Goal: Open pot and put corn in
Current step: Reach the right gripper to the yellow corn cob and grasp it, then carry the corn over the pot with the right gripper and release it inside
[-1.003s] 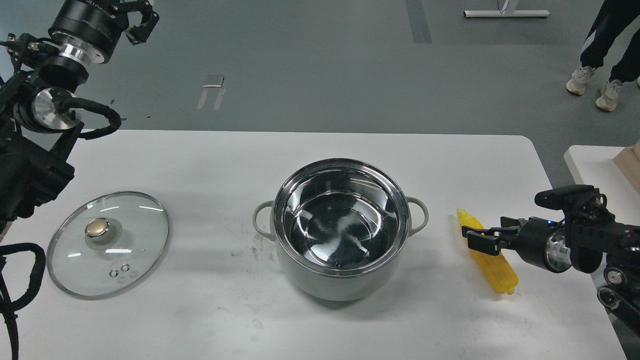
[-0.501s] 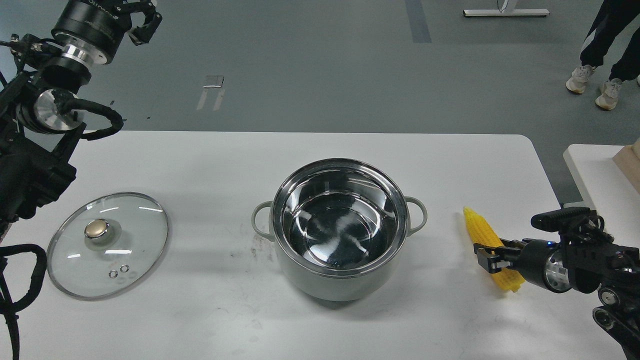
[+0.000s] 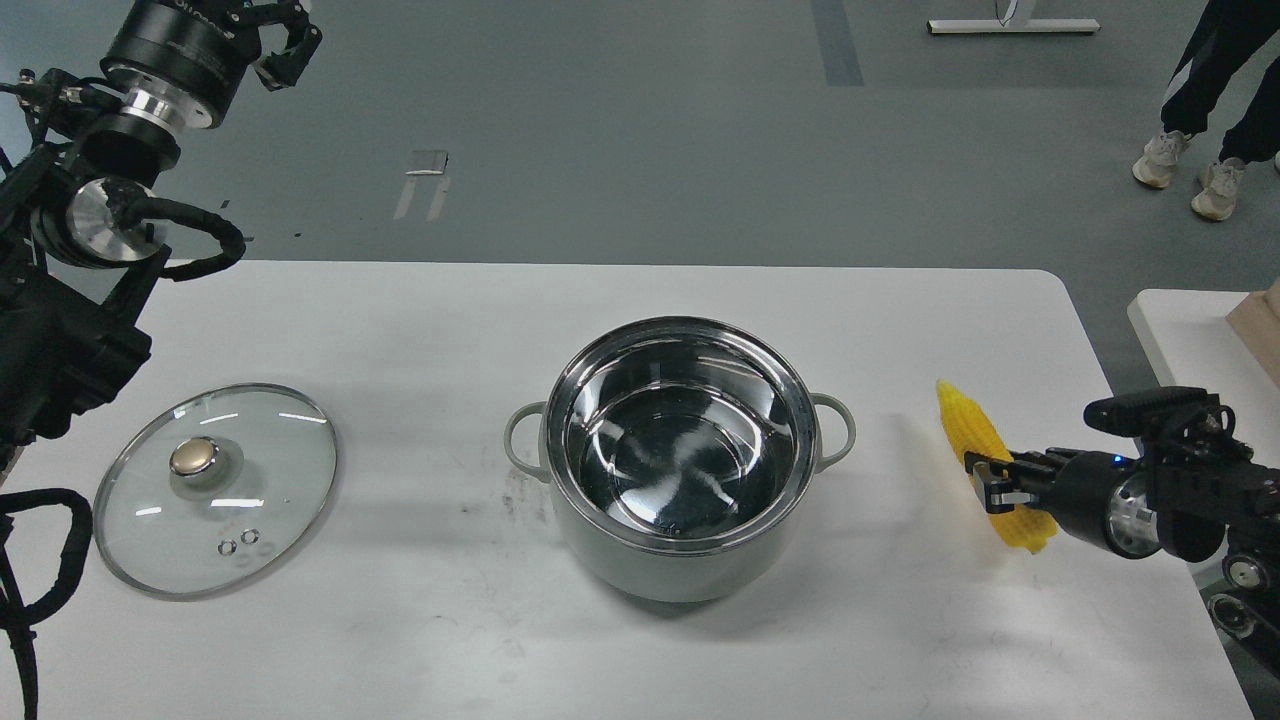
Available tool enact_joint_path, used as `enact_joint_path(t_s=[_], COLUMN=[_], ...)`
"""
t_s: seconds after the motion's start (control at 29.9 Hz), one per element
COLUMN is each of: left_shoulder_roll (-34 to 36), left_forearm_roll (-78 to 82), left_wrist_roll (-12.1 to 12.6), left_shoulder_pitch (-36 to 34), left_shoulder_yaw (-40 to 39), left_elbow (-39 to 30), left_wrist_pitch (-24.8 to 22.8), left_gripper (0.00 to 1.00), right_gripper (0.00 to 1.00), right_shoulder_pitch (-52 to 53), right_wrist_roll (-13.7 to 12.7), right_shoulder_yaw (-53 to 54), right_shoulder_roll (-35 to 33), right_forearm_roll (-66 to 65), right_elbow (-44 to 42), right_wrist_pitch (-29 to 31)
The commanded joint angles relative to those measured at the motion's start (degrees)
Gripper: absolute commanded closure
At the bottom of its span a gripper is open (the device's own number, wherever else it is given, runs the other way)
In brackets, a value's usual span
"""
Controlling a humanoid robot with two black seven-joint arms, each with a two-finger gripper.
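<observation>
Uncovered pot in the middle of the table, corn held at the right edge.

The round pale grey-green pot with shiny steel inside stands open near the centre of the white table, a little toward the front edge. The bright yellow toy corn cob is near the right edge, tilted, its pointed tip toward the far edge. The right gripper has its fingers clamped on the cob's lower half. The round glass lid with gold knob lies flat near the left edge, well apart from the pot. The left gripper hangs beyond the far left corner; its fingers are wide apart.
</observation>
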Motion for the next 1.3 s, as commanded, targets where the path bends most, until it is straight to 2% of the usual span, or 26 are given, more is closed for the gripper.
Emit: enact_joint_path(t_s=[0.0,0.1,0.27,0.5,0.7,0.9,1.07,1.17,1.24,1.27], left_shoulder_roll=[0.22,0.31,0.39,0.57,0.48,0.4,0.31,0.22,0.31,0.31], left_forearm_roll=[0.0,0.0,0.09,0.09,0.0,0.0,0.0,0.0,0.0,0.0], left_wrist_roll=[0.08,0.17,-0.01,-0.54,-0.27,-0.27,-0.27,-0.19,-0.18,-0.18], left_shoulder_pitch=[-0.08,-0.08,-0.08,0.09,0.09,0.09,0.09,0.09,0.09,0.09], left_shoulder_yaw=[-0.08,-0.08,0.01,-0.43,-0.87,-0.87,-0.87,-0.87,-0.87,-0.87], left_elbow=[-0.02,-0.11,-1.34,-1.87,-1.87,-1.87,-1.87,-1.87,-1.87,-1.87], left_wrist_pitch=[0.0,-0.09,0.0,0.09,0.53,0.26,0.17,0.17,0.17,0.17], left_gripper=[0.02,0.02,0.02,0.02,0.02,0.02,0.02,0.02,0.02,0.02], right_gripper=[1.0,1.0,1.0,1.0,1.0,1.0,0.82,0.53,0.41,0.38], right_shoulder_pitch=[1.97,9.33,16.3,27.8,28.61,28.08,27.38,27.29,27.03,26.94], right_wrist_roll=[0.18,0.09,0.0,-0.53,-2.37,-2.37,-2.37,-2.37,-2.37,-2.37], right_shoulder_yaw=[7.87,8.77,2.28,-21.7,-27.61,-29.81,-31.31,-31.4,-31.4,-31.4], right_shoulder_roll=[0.57,2.93,8.82,12.24,18.66,21.31,21.66,22.54,22.63,22.54], right_forearm_roll=[0.99,3.97,4.07,3.64,1.62,-1.98,-2.17,-2.08,-2.08,-1.99], right_elbow=[0.05,0.66,5.41,8.4,6.56,3.39,3.39,3.3,3.22,3.13], right_wrist_pitch=[-0.03,-0.03,-0.03,-0.03,-0.03,-0.03,-0.03,-0.03,-0.03,-0.03])
